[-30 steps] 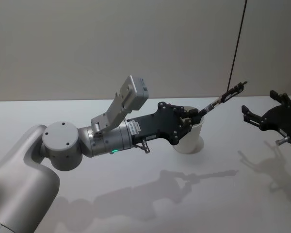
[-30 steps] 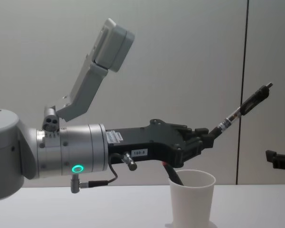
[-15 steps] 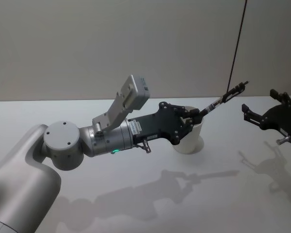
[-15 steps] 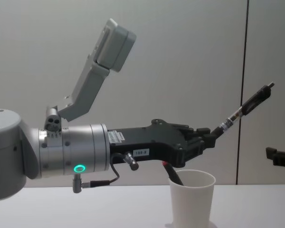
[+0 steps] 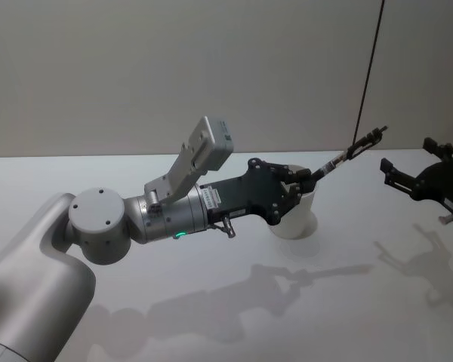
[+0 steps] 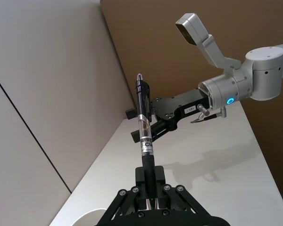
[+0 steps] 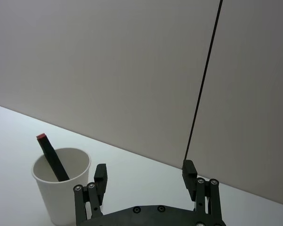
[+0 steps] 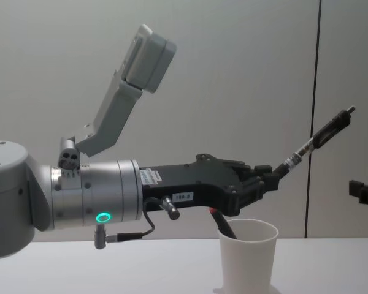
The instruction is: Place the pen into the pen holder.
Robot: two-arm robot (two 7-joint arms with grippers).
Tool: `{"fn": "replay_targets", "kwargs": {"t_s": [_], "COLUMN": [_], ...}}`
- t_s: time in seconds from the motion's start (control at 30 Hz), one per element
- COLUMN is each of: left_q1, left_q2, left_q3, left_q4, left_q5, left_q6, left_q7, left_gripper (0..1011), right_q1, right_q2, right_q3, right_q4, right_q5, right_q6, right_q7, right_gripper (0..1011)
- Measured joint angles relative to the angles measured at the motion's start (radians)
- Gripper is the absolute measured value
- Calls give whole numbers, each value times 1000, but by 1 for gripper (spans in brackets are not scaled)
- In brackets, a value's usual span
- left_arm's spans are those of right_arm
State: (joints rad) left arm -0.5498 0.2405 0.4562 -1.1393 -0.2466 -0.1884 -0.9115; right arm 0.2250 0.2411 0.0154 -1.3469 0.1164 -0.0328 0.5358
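Keeps the pen (image 5: 351, 153) pinched in the left gripper (image 5: 306, 179) fingers above the pen holder (image 5: 298, 219); shifts the right gripper (image 5: 405, 153), fingers spread, farther right. Cannot read the pen label.

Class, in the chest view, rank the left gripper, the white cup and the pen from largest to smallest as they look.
1. left gripper
2. white cup
3. pen, long but very thin

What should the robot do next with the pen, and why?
Probably turn the left gripper so the black-and-clear pen tips downward: it is clamped by one end and slants up past the white paper cup, which stands just below. The right gripper hangs open, aside.
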Motion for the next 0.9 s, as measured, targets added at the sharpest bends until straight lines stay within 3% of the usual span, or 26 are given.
{"fn": "replay_targets", "kwargs": {"t_s": [0.47, 0.53, 0.9], "left_q1": [-1, -1, -1], "left_q2": [-1, -1, -1], "left_q3": [0, 0, 0], "left_q4": [1, 1, 1], "left_q5": [0, 0, 0], "left_q6": [0, 0, 0], "left_q7": [0, 0, 0], "left_gripper": [129, 127, 129], "right_q1": [-35, -45, -76], "right_q2": [20, 24, 37], "right_q3": [30, 36, 49], "right_q4": [-43, -55, -91], "right_q5": [177, 218, 336], "right_q6": [112, 145, 240], "right_q7": [79, 95, 165], "right_gripper": [1001, 1001, 1001]}}
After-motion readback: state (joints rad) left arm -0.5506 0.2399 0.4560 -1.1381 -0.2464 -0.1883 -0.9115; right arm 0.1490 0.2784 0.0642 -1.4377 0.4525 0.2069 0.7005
